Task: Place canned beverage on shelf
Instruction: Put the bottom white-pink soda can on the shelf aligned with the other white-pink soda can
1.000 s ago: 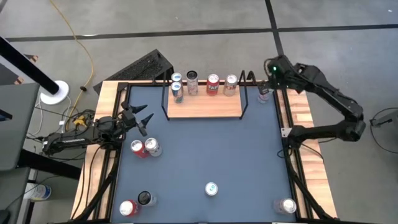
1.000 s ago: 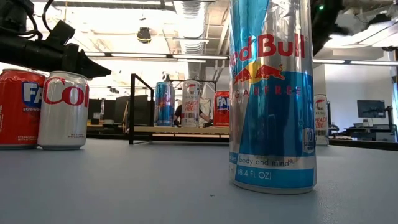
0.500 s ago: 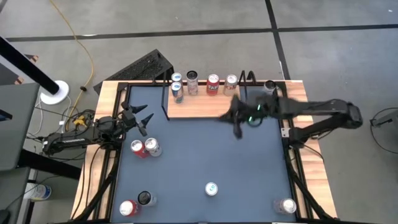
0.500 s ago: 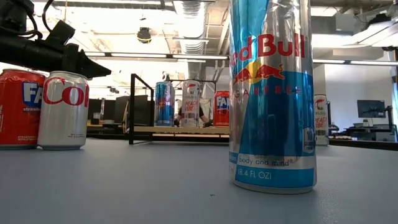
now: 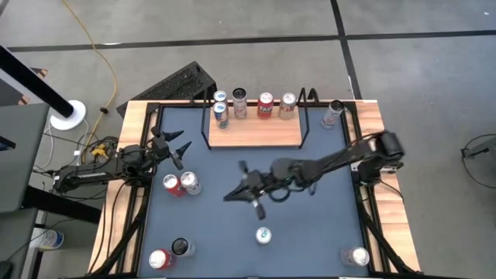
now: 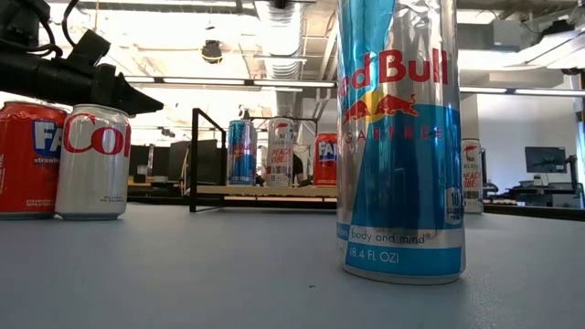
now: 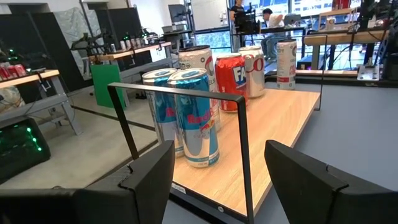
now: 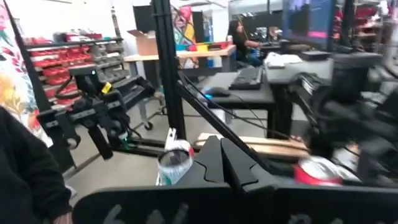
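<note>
The shelf (image 5: 254,132), a light-wood board with black wire side frames, lies at the table's far middle. Several cans (image 5: 265,105) stand along its far edge and also show in the left wrist view (image 7: 194,118). A blue and silver can (image 5: 263,235) stands on the table near the front middle and fills the low view (image 6: 398,137). My right gripper (image 5: 232,194) hangs shut and empty over the table's middle, pointing toward the table's left side; its joined fingers (image 8: 221,163) show in its wrist view. My left gripper (image 5: 177,146) waits open at the table's left edge, facing the shelf (image 7: 273,124).
A red can (image 5: 170,184) and a silver can (image 5: 188,183) stand side by side at the left, in front of my right gripper. More cans stand at the near left (image 5: 159,258), the near right (image 5: 356,256) and the far right corner (image 5: 333,112).
My right gripper has swung from the far right corner, beside the shelf, across the shelf's right end to the table's middle. It went toward the near and left edges and kept about the same height. It has turned from pointing down to pointing left. No can has moved.
</note>
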